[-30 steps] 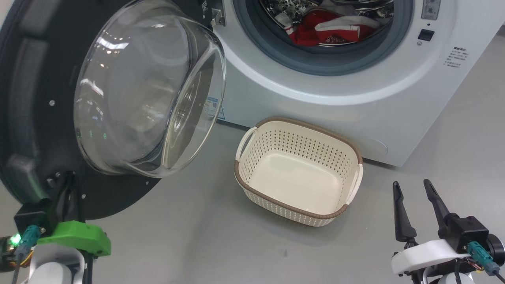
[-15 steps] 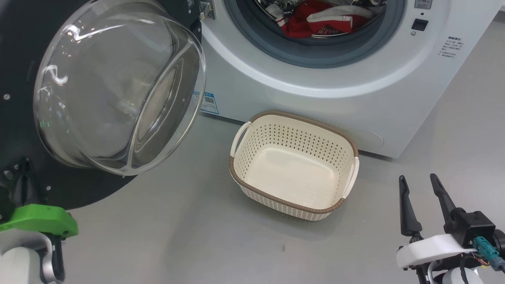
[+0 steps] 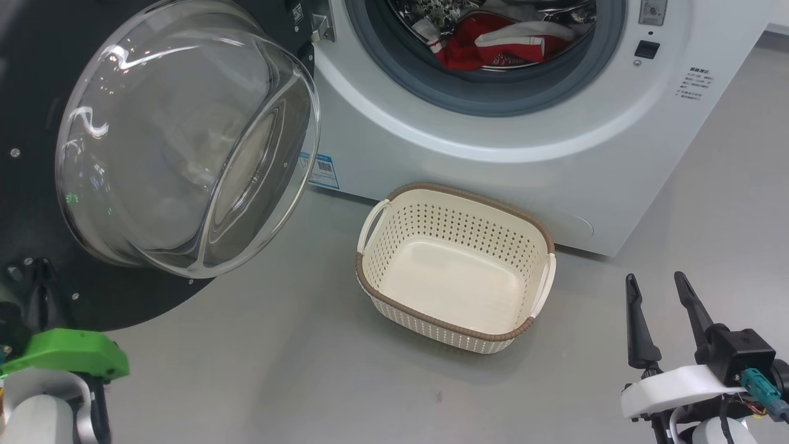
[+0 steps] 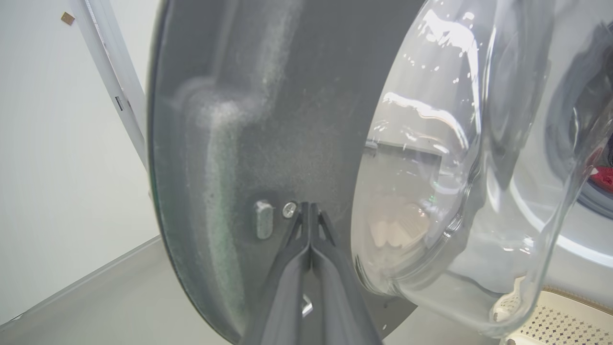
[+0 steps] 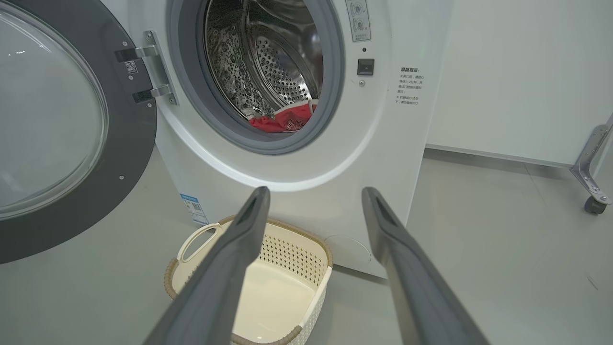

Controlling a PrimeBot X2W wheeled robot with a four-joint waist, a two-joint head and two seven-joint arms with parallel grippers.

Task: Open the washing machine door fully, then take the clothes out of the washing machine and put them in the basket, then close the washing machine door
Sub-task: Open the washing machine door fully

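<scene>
Door [image 3: 37, 92] rim matt black, bowl clear glass; basket [image 3: 453, 330] perforated cream plastic.

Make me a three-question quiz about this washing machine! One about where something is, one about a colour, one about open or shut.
1. Where is the basket?
A) on the floor before the washing machine
B) inside the drum
C) on the machine's top
2. Most of the clothes are:
A) blue
B) red
C) green
3. The washing machine door is:
A) shut
B) swung open
C) lying flat
Answers: 1A, it sits on the floor; 2B, red cloth shows through the opening; 3B, it stands swung aside.
</scene>
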